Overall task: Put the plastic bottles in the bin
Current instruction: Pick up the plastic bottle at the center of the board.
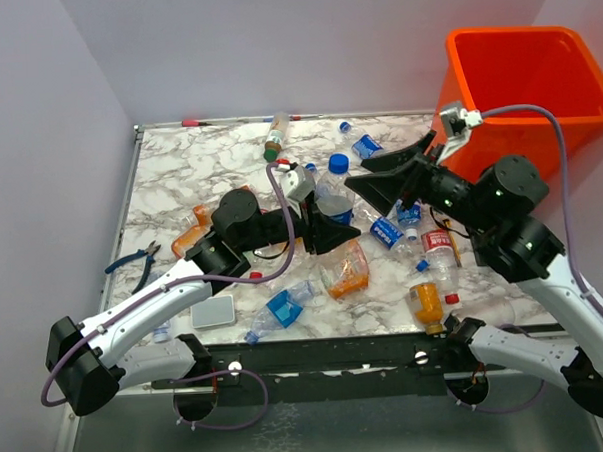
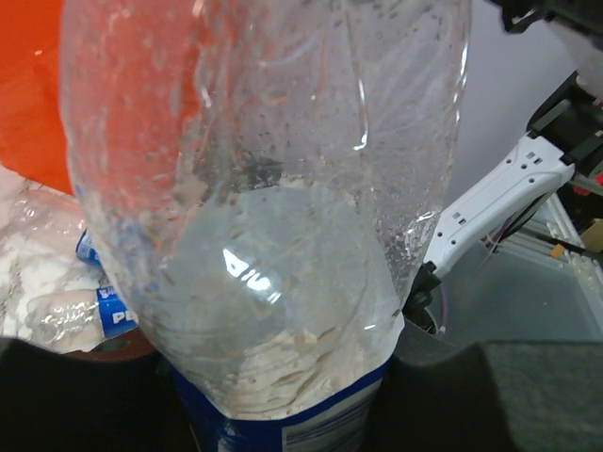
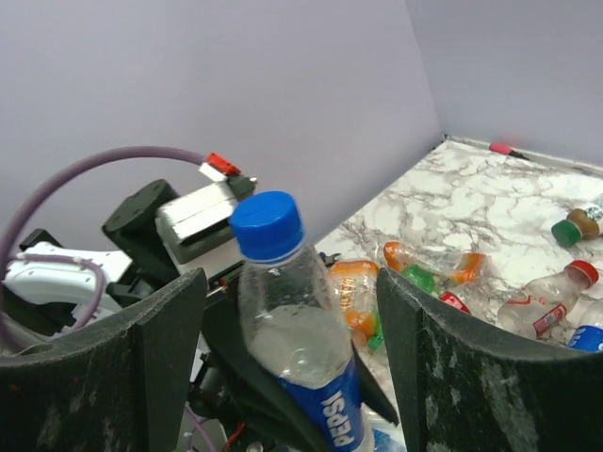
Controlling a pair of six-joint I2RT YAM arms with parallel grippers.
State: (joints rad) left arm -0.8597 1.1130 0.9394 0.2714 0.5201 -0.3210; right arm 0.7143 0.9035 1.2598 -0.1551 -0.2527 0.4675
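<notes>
A clear plastic bottle (image 1: 334, 192) with a blue cap and blue Pepsi label stands upright above the table's middle. My left gripper (image 1: 331, 231) is shut on its lower body. In the left wrist view the bottle (image 2: 273, 235) fills the frame, above the left gripper (image 2: 283, 400). My right gripper (image 3: 287, 282) is open, its fingers pointing at the bottle (image 3: 301, 348) from the right, still short of it. Several other plastic bottles lie on the marble, among them a crushed orange one (image 1: 345, 269). The orange bin (image 1: 526, 86) stands at the back right.
Blue-handled pliers (image 1: 135, 263) lie at the left edge. A grey-white pad (image 1: 213, 311) sits near the front, beside a clear bottle with a blue label (image 1: 280, 309). An orange bottle (image 1: 425, 303) and a red-labelled one (image 1: 439, 245) lie below the right arm.
</notes>
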